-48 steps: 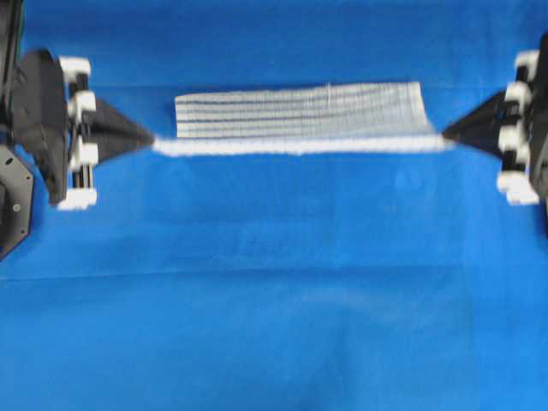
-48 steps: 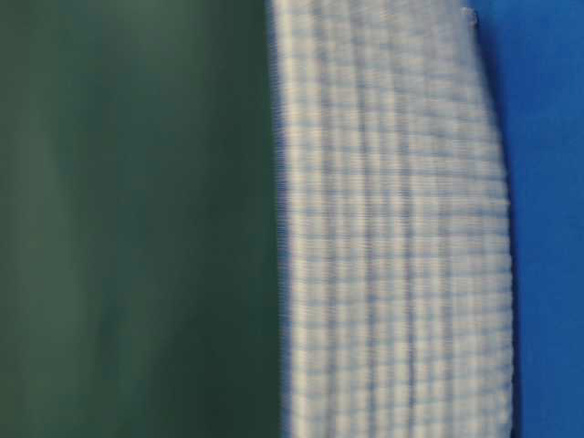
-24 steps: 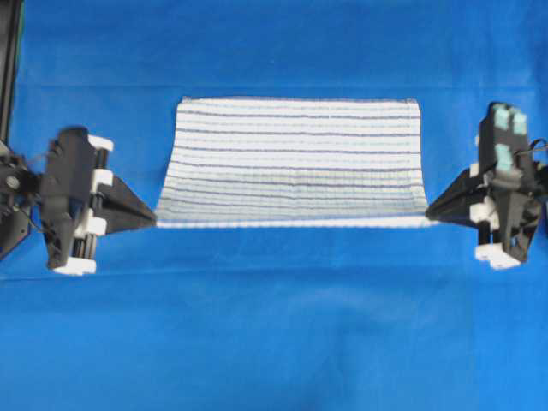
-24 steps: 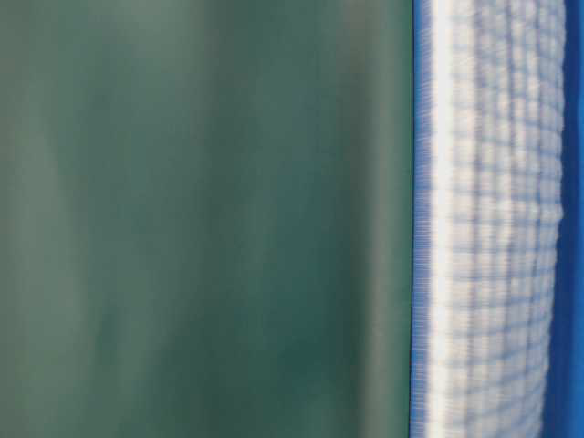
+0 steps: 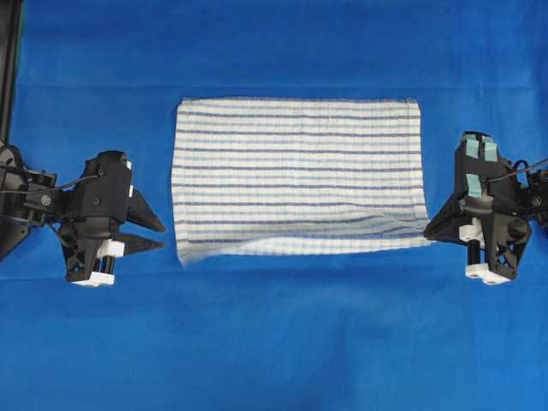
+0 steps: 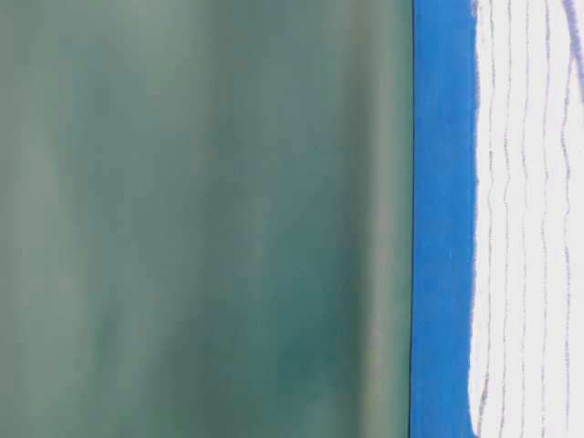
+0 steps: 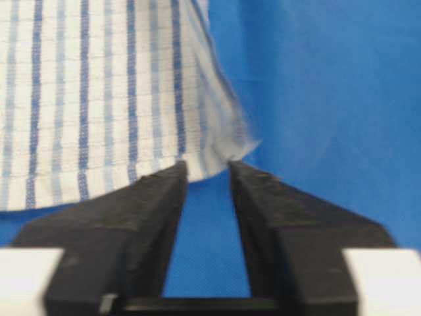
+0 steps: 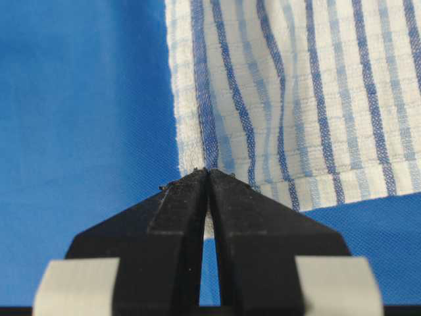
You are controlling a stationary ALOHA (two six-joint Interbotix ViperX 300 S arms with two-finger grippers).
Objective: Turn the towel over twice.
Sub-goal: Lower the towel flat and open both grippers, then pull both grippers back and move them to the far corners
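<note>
Towel (image 5: pixel 295 171) flat, long axis left-right

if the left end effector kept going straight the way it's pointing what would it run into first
Most likely the towel: the open left end effector points at its near corner, just ahead of the fingertips. Whether they already touch is unclear.

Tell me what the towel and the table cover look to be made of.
Towel: apparently woven cotton, matte; the wrist views show a visible weave, a faint grid and dark and light blue stripes, and its corner wrinkles softly. Table cover: seems a thin knit or polyester fabric, plain blue, matte, with fine texture and shallow creases; the exact fibre is unclear.
</note>
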